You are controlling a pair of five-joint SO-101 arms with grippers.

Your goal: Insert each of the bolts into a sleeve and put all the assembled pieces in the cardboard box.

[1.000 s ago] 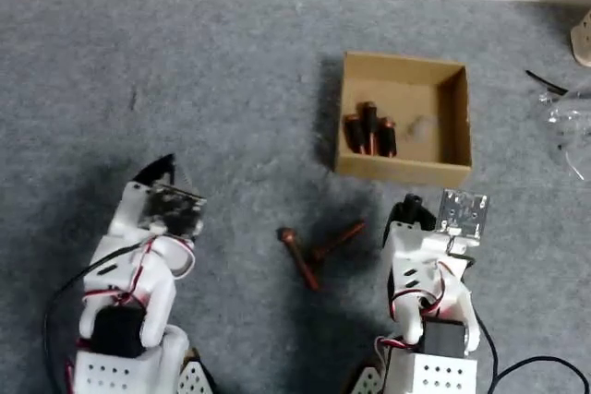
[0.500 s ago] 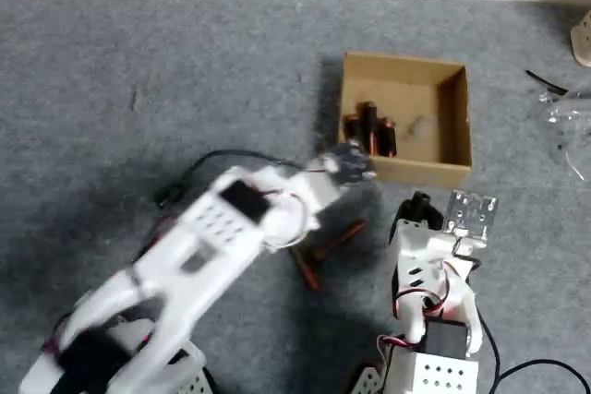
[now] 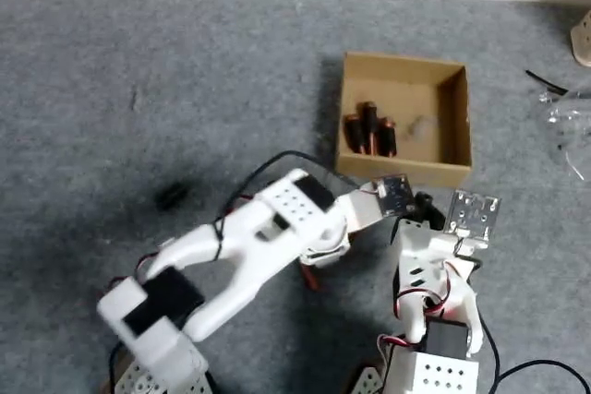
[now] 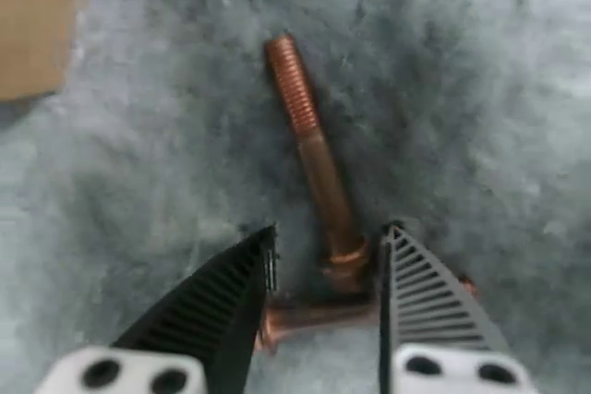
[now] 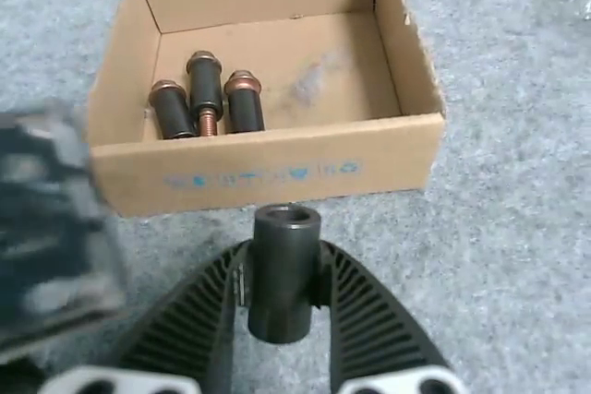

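My left gripper [image 4: 330, 231] is open and points down at the carpet, with its fingers on either side of the head of a copper bolt [image 4: 309, 145]. A second bolt [image 4: 309, 316] lies crosswise just beside that head. In the high view my left arm [image 3: 295, 214] stretches across over both bolts, and one bolt end [image 3: 309, 276] shows below it. My right gripper [image 5: 283, 256] is shut on an upright black sleeve [image 5: 284, 269], just in front of the cardboard box [image 5: 268, 173]. Three assembled pieces [image 5: 205, 99] lie in the box [image 3: 452, 117]. A loose black sleeve [image 3: 171, 196] lies on the carpet at the left.
The grey carpet covers the whole table. Clear plastic bits and a black wire [image 3: 559, 103] lie at the right edge. My left arm's end sits close to my right arm [image 3: 425, 265], which stands just below the box. Open carpet lies at the back left.
My left arm has swung from the left side across to the bolts in the middle. A black sleeve now shows on the carpet where that arm stood. The right arm has barely moved.
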